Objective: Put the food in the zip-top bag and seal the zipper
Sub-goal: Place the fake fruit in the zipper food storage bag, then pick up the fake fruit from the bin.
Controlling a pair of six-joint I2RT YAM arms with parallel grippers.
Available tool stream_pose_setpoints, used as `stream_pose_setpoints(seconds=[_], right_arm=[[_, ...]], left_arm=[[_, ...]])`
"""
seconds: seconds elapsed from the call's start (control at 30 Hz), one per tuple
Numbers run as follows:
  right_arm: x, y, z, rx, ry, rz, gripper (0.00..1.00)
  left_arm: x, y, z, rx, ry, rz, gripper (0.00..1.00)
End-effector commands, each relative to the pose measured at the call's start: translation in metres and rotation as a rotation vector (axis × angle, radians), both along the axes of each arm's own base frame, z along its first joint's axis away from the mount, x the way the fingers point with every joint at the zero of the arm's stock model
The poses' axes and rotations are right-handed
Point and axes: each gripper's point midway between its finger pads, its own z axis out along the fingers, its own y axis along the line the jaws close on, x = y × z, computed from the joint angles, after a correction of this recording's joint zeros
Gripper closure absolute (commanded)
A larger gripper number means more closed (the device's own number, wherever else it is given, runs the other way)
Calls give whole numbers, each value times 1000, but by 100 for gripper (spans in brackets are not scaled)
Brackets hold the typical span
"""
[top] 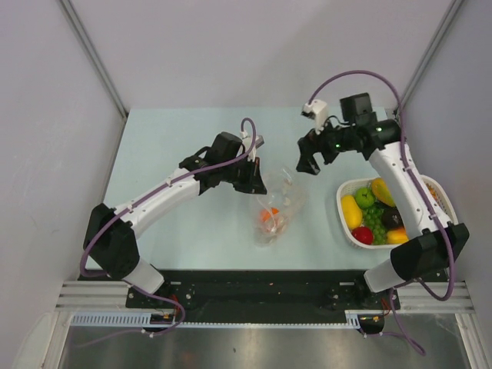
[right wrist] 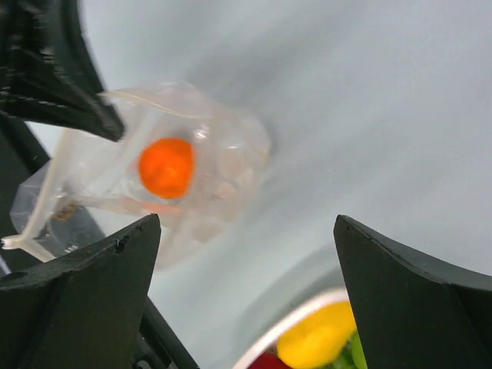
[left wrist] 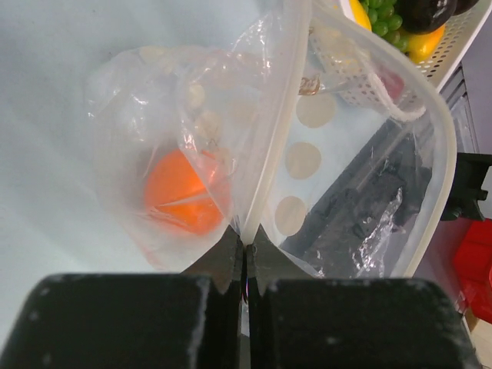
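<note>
The clear zip-top bag (top: 275, 207) lies mid-table with an orange (top: 269, 217) inside; both also show in the left wrist view, bag (left wrist: 192, 138) and orange (left wrist: 183, 191). My left gripper (top: 257, 183) is shut on the bag's whitish zipper strip (left wrist: 280, 123) and holds the mouth up. My right gripper (top: 309, 164) is open and empty, just right of the bag's mouth; in its own view the bag (right wrist: 154, 173) and orange (right wrist: 165, 167) lie ahead. The other food, yellow mango (top: 350, 211), green grapes (top: 374, 221) and red piece (top: 363, 235), lies in the white basket (top: 345, 197).
The white slotted basket stands at the table's right, under my right arm. Grey walls close in on both sides. A black rail (top: 254, 296) runs along the near edge.
</note>
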Motion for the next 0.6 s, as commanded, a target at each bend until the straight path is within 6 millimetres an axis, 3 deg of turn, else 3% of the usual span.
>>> stream_pose_setpoints(seconds=[0.0, 0.07, 0.17, 0.2, 0.3, 0.43, 0.57], right_arm=[[9, -46, 30, 64, -49, -141, 0], [13, -82, 24, 37, -43, -226, 0], [10, -122, -7, -78, -26, -291, 0], [12, -154, -15, -109, -12, -376, 0], [4, -206, -46, -214, 45, -474, 0], [-2, -253, -77, -318, 99, -548, 0], [4, -274, -106, -383, 121, -573, 0]], left_arm=[[6, 5, 25, -8, -88, 13, 100], [7, 6, 25, -3, -93, 13, 100], [6, 7, 25, 2, -87, 13, 100], [6, 6, 23, 5, -84, 13, 100], [6, 5, 21, 5, -74, 10, 100], [7, 4, 20, 4, -66, 12, 100], [14, 8, 17, 31, -71, 52, 100]])
